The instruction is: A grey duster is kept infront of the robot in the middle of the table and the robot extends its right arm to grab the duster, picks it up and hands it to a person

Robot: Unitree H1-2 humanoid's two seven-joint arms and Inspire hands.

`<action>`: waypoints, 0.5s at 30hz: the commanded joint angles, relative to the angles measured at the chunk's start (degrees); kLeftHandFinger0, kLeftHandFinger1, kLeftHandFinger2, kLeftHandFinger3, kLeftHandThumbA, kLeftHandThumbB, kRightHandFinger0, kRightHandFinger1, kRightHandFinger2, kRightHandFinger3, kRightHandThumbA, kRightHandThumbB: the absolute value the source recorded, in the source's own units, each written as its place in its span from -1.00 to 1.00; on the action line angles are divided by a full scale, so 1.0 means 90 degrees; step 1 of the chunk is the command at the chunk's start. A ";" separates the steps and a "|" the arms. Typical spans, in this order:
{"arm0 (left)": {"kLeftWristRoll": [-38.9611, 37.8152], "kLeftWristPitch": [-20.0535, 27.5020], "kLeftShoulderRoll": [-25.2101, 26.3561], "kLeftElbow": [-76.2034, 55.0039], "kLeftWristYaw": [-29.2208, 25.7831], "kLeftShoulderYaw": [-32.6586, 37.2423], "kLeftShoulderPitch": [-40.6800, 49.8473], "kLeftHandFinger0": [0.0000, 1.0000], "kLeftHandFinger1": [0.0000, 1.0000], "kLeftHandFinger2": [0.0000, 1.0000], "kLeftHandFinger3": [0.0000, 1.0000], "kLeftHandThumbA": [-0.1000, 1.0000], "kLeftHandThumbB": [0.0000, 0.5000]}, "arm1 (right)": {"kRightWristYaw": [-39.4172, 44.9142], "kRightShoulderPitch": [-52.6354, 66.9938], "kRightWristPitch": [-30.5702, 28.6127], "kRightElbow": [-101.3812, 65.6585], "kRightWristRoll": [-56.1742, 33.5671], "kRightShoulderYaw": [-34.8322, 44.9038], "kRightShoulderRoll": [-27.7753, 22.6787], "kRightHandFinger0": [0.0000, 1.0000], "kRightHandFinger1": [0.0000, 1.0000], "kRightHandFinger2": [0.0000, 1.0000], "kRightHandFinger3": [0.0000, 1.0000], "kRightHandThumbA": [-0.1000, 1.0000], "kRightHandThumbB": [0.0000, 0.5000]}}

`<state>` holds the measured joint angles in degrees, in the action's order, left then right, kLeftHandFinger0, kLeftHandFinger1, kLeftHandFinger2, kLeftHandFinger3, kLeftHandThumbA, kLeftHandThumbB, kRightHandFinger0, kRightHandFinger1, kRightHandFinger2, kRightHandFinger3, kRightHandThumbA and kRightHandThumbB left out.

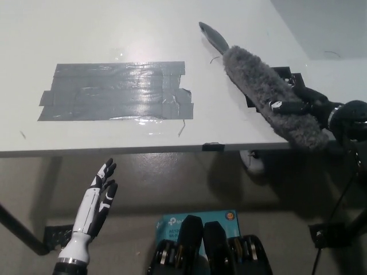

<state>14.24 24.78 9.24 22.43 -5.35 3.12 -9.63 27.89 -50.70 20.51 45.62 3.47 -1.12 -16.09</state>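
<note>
At the far left, your white left robot hand (98, 195) hangs below the edge of the bench (114, 34), fingers spread, holding nothing; it has no part in this step. Above it on the bench top lies a patch of grey tape (114, 91), flat and well apart from the work.

Move right and you reach the duster (269, 94). Its dark handle (213, 35) points up and away toward the far side of the bench, and the fluffy grey head runs diagonally down toward the right edge. Your black right robot hand (301, 106) is wrapped around the lower part of the fluffy head, fingers clenched on it. Whether the duster rides fully clear of the bench or brushes it, you cannot tell from this angle, though the tilt suggests it is lifted.

So the grab looks done and you are in the carrying part of the task: the duster is in your grasp and needs to go to a person. No person shows anywhere in view, so you will have to find them first. The next move calls for keeping the grip firm on that soft head, which could slip, and swinging the arm outward so the handle end is offered.
</note>
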 commanded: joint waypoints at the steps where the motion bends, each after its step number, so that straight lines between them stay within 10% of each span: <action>1: 0.0007 0.0239 0.0107 -0.0225 -0.0098 -0.0017 -0.0176 0.88 1.00 1.00 1.00 1.00 -0.26 | 0.0130 0.0191 0.0714 -0.1705 -0.4288 0.0568 0.0282 -1.00 0.05 0.93 1.00 -1.00 -0.27; 15: -0.0004 0.0239 0.0128 -0.0190 -0.0094 -0.0021 -0.0235 0.87 1.00 1.00 1.00 1.00 -0.24 | -0.2018 0.1093 0.0714 -0.4280 -0.7225 0.0215 0.0706 -1.00 0.03 0.87 1.00 -1.00 -0.26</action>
<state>14.28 24.68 9.19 22.92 -5.33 3.11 -9.62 25.36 -42.76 22.13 35.43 -11.22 -0.82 -13.69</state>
